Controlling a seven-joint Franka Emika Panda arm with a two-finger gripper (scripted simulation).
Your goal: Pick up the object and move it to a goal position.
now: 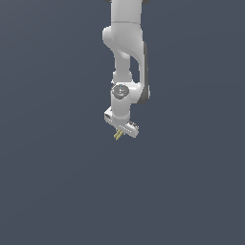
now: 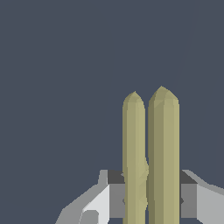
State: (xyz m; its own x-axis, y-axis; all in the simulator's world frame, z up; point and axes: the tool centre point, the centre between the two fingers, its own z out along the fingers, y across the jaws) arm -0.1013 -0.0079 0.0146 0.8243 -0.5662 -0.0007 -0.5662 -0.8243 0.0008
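The object [image 1: 117, 135] is a tiny yellow-tan piece of two slender prongs that sticks out below the white gripper [image 1: 120, 132] in the exterior view. In the wrist view the two prongs [image 2: 151, 153] stand side by side, rounded at their tips, with the grey-white fingers [image 2: 100, 201] closed against them on both sides. The gripper is shut on the object and holds it in the air. The white arm [image 1: 125, 57] hangs down from the top of the exterior view.
A plain dark blue-grey background [image 1: 48, 167] fills both views. No other objects, edges or goal marker show.
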